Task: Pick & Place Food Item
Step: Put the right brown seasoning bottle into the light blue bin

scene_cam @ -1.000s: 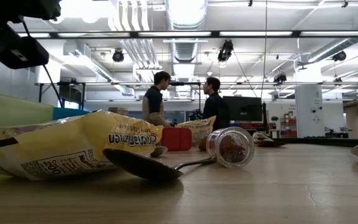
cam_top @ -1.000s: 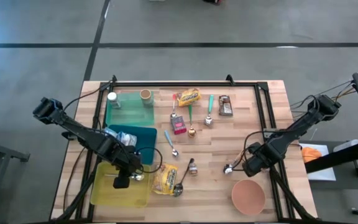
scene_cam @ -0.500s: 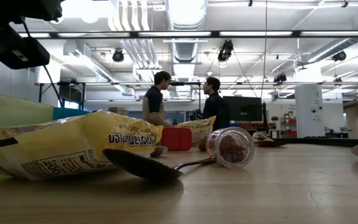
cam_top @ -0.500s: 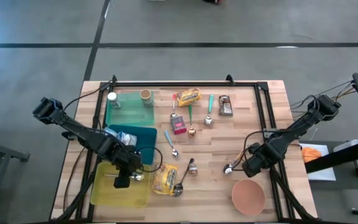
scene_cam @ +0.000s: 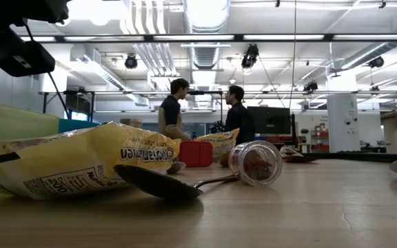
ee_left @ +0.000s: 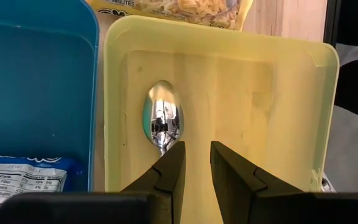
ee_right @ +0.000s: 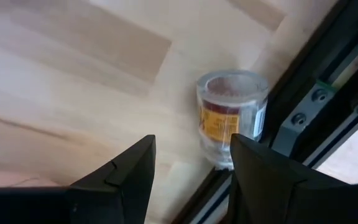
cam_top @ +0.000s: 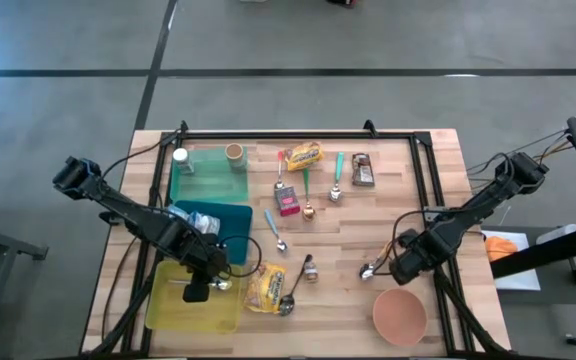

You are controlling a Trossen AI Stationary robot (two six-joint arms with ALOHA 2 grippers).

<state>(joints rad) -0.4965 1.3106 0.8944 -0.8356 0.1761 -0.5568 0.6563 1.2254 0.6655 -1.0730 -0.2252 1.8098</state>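
A yellow noodle packet lies flat on the table just right of the yellow tray; the low view shows this noodle packet up close. My left gripper hangs over the yellow tray, narrowly open with nothing between its fingers. A metal spoon lies in the tray, its handle hidden behind one finger. My right gripper stands open above the table's right side, over a small labelled jar lying by the frame rail.
A blue tray with a packet and a green tray sit behind the yellow one. Spoons, a red box, snack packets and a jar are scattered mid-table. A pink bowl stands near right.
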